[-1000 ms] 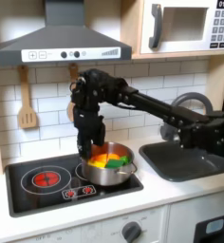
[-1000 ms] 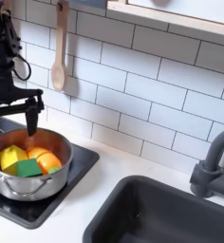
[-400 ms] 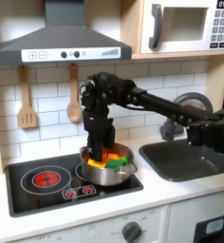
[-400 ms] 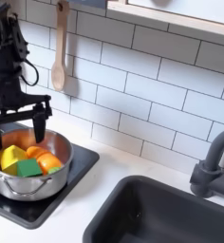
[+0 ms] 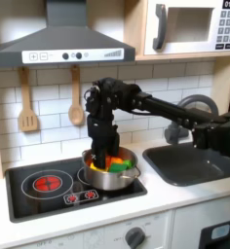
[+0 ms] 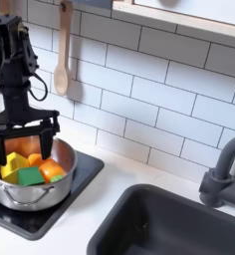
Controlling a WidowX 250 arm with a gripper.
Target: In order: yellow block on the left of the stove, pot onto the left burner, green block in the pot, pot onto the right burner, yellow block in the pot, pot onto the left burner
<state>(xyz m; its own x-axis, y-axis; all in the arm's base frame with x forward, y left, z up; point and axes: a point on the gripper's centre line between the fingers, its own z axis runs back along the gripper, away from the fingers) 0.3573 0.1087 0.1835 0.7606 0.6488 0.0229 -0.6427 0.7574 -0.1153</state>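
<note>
The steel pot (image 5: 113,176) (image 6: 28,191) stands on the black stove (image 5: 41,197) over its right burner, which is hidden beneath it. Inside the pot lie the yellow block (image 5: 99,166) (image 6: 9,167), the green block (image 5: 120,167) (image 6: 30,176) and orange pieces (image 6: 53,169). The left burner (image 5: 49,182), with its bright red middle, is bare. My gripper (image 5: 107,155) (image 6: 30,149) hangs open just above the pot's far half, its fingers (image 6: 60,138) spread about half as wide as the pot. It holds nothing.
A wooden spatula (image 5: 27,102) and a wooden spoon (image 5: 75,97) (image 6: 62,55) hang on the tiled wall behind the stove. A sink (image 5: 193,161) (image 6: 179,224) with a faucet (image 6: 224,174) lies at the right in both exterior views. A hood (image 5: 63,39) hangs above.
My open gripper has shifted rightward in both exterior views and sunk slightly. The pot and blocks have not moved.
</note>
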